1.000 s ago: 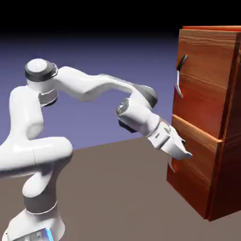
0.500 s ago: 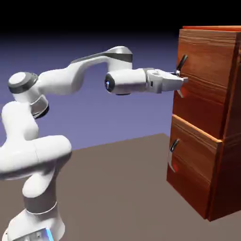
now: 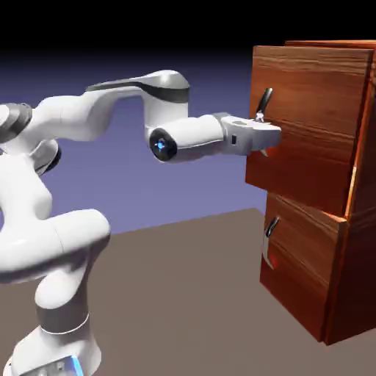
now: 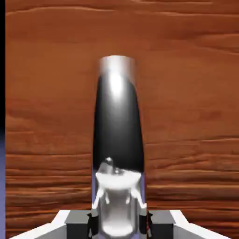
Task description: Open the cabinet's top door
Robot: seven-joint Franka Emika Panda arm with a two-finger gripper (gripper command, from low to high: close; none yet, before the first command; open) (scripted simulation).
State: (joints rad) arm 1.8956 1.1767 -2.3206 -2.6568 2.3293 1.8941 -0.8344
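In the exterior view, a tall reddish-brown wood-grain cabinet (image 3: 356, 272) stands on a brown-grey table (image 3: 176, 294), before a blue-violet backdrop. The top door (image 3: 316, 88), the cabinet's larger upper front panel, is partly open: its edge on the exterior view's left stands out from the cabinet body, past the shorter lower panel (image 3: 305, 242) beneath it. The top door's handle (image 3: 265, 104) is a slim, curved metal bar near that outer edge. The lower panel, flush with the cabinet, has a similar handle (image 3: 269, 239). A white robot arm (image 3: 81, 117) rises on the exterior view's left of the cabinet and reaches across to the top door. Its gripper (image 3: 270, 132) is at the lower part of the top door's handle.

In the hand view, reddish wood grain of the top door fills most of the frame, with a narrow dark and violet strip left of the door. The handle runs upright along the middle of the frame, black with a shiny pale top end and a bright silvery lower part. The gripper is clamped on that lower part, one grey fingertip (image 4: 78, 224) on either side of it.
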